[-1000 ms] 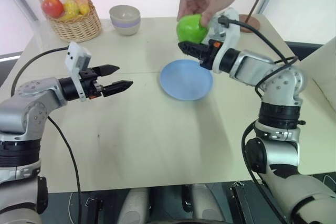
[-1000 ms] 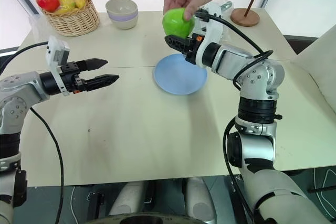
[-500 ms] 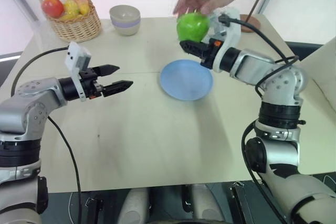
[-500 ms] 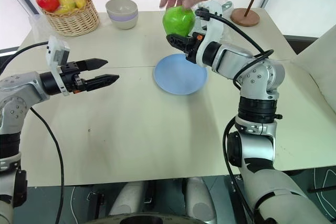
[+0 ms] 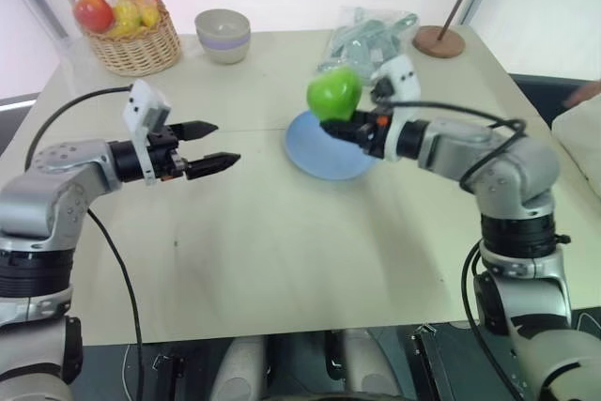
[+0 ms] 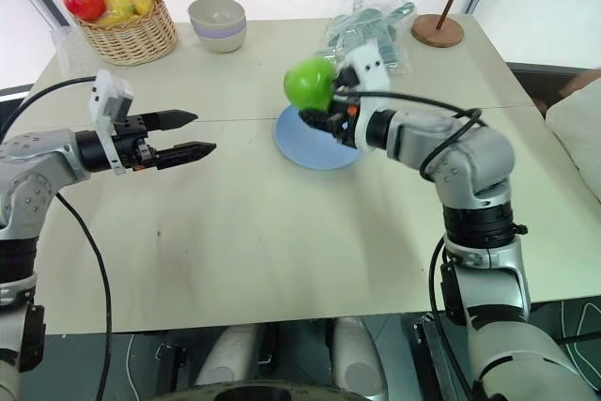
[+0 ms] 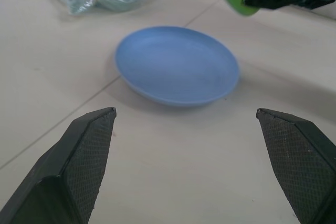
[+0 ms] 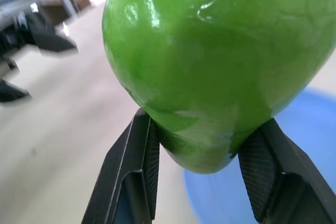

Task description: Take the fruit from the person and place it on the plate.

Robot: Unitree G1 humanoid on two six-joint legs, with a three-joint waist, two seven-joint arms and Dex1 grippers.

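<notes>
Fruit (image 5: 333, 93), bright green and glossy, sits clamped between the two black fingers of the right gripper (image 5: 344, 127), which pinch its lower end so that most of it stands up above the fingertips; the right wrist view shows both pads pressed against the narrow bottom of the fruit, with the blue of the plate just beyond. Nearest on the other side, the left gripper (image 5: 208, 146) hangs over bare table (image 5: 282, 251) with its fingers spread apart and nothing between them, pointing across toward the plate (image 5: 315, 152) but well apart from it. The relation that matters is the vertical one: the fruit hangs over the plate's near-left edge, above it and not touching, so the plate lies below and slightly ahead of the held fruit. Judging from this, the hand-over looks complete and what remains is to lower the fruit and shift it a little toward the plate's middle before letting go; a release at the rim could let a round fruit roll off onto the table. The right arm is plainly the one to finish, since it holds the fruit and is the nearer to the plate. Farther back lie a clear plastic bag (image 5: 371, 30) behind the plate, a beige bowl (image 5: 223, 35), and a wicker basket (image 5: 131, 39) of wrapped fruits at the far left corner.
</notes>
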